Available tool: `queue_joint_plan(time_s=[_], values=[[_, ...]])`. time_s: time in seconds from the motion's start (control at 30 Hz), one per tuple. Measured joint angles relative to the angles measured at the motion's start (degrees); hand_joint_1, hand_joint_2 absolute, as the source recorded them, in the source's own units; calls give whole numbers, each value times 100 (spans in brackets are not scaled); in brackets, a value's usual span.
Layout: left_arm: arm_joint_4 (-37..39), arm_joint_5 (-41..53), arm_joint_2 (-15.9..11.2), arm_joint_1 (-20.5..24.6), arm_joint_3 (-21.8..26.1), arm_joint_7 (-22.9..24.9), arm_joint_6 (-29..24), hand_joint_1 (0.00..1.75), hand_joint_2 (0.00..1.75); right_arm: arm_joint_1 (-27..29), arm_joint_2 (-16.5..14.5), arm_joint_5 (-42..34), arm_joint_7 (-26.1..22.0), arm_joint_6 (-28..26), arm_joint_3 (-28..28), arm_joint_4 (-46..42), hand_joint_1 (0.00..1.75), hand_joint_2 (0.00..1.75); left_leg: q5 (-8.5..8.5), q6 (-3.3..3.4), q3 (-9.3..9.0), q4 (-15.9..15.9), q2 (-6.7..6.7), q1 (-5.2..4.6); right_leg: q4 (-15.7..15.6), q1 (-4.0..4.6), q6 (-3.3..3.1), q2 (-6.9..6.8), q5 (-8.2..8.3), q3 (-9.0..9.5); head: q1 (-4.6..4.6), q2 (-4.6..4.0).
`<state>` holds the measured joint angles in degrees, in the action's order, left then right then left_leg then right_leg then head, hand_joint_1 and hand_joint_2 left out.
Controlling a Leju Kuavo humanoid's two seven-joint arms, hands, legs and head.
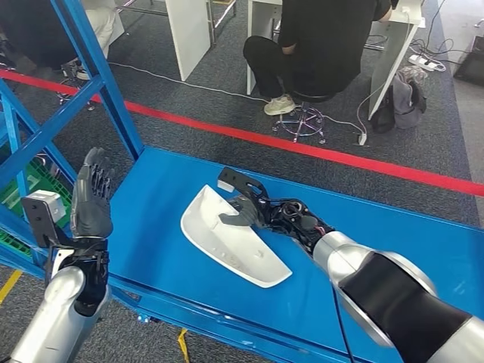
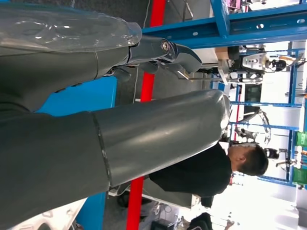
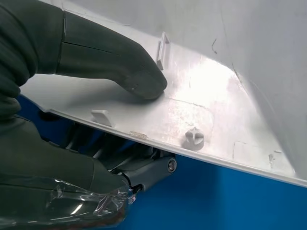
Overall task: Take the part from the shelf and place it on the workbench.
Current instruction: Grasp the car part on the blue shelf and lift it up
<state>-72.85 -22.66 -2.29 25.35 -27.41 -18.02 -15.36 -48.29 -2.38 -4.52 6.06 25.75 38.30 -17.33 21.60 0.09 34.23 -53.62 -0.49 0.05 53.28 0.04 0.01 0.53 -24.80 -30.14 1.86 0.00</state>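
Right hand (image 1: pixel 246 206) grips the white part (image 1: pixel 228 238) at its edge, thumb (image 3: pixel 112 60) inside, fingers beneath; part lies on the blue shelf (image 1: pixel 159 189); left hand (image 1: pixel 91 198) raised, fingers apart, holding nothing

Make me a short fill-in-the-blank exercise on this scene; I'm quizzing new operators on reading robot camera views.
1. The white part lies on the ______ shelf.
2. The ______ hand holds the part at its edge, thumb on its inner face.
3. The left hand is raised, fingers apart, holding ______.
4. Beyond the shelf, a ______ line runs across the carpet.

Missing words: blue; right; nothing; red
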Motion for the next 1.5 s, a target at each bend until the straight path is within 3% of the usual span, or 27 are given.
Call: queue_joint_plan(time_s=[0.2, 0.4, 0.53, 0.73, 0.93, 1.07, 1.37, 1.47, 1.5], values=[[-55, 21, -33, -52, 0, 14, -41, 0, 0, 31, 4, -282, -114, -147, 1, 13, 175, 175, 0, 0, -2, 0, 1, 0, 0, 0, -2, 0, -1, 2, -2, -1], [-134, 72, -101, -188, 2, 1, -136, 0, 0, 131, 31, -1317, -736, -45, -259, 16, 175, 175, 0, 0, 0, 0, -2, -1, 1, 0, -2, -2, -1, 2, -4, 0], [-169, 97, -146, -242, 3, -7, -147, 0, 0, 175, 49, -1584, -952, 56, -463, 15, 175, 175, 1, 0, 3, 0, -3, -1, 2, 0, -1, -3, -1, 1, -3, 0], [-217, 164, -210, -346, 22, -50, -126, 0, 0, 290, 98, -2406, -1556, 501, -831, -95, 175, 175, 5, -4, 10, 0, -5, -2, 3, 0, 0, -3, -3, -4, -4, -1], [-285, 254, -269, -430, 55, -49, -51, 0, 0, 415, 178, -3038, -1841, 977, -1110, -446, 175, 175, 9, 0, 12, 0, -6, -2, 3, 0, 0, -5, -8, -7, -5, 0], [-343, 304, -292, -465, 134, 15, 9, 0, 0, 613, 250, -3663, -1634, 1122, -1250, -1019, 175, 175, 12, -3, 12, 0, -6, -1, 3, 0, -1, -4, -11, -8, -5, 0], [-406, 339, -311, -507, 224, 28, 109, 0, 0, 950, 379, -4013, -1533, 1173, -1404, -2058, 175, 175, 12, -3, 14, 0, -6, -1, 2, 0, -1, -4, -13, -10, -5, -1], [-411, 386, -309, -508, 268, 32, 214, 0, 0, 1168, 437, -4423, -1246, 1023, -1451, -2786, 175, 175, 13, -3, 14, 0, -6, -2, 2, 0, -1, -4, -13, -10, -2, -1], [-411, 404, -308, -508, 280, 31, 245, 0, 44, 1245, 452, -4552, -1131, 942, -1463, -3062, 175, 175, 13, -3, 14, 0, -5, -2, 3, 0, -1, -4, -13, -11, -2, -1]])
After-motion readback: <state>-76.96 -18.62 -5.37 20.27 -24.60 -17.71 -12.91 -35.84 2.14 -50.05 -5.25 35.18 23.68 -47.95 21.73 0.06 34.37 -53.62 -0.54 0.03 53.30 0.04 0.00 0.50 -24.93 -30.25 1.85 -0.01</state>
